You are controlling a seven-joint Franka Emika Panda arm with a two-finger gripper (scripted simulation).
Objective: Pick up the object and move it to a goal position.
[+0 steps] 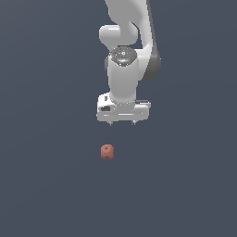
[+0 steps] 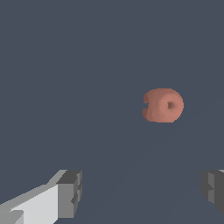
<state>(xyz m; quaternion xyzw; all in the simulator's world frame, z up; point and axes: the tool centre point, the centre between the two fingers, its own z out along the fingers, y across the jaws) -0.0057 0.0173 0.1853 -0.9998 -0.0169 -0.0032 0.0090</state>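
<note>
White arm vertical — end effector [image 1: 122, 123] spread, above object [image 1: 107, 151].

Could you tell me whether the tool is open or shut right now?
Open: in the wrist view the tool shows its fingers wide apart, nothing between them.

1. The small terracotta-red blocky object [image 1: 107, 151] is plain, unpatterned.
2. The white gripper [image 1: 122, 123] has dark grey fingertips [image 2: 70, 192].
3. The glossy white-and-grey arm [image 1: 124, 55] shows against a uniform slate-blue background.
</note>
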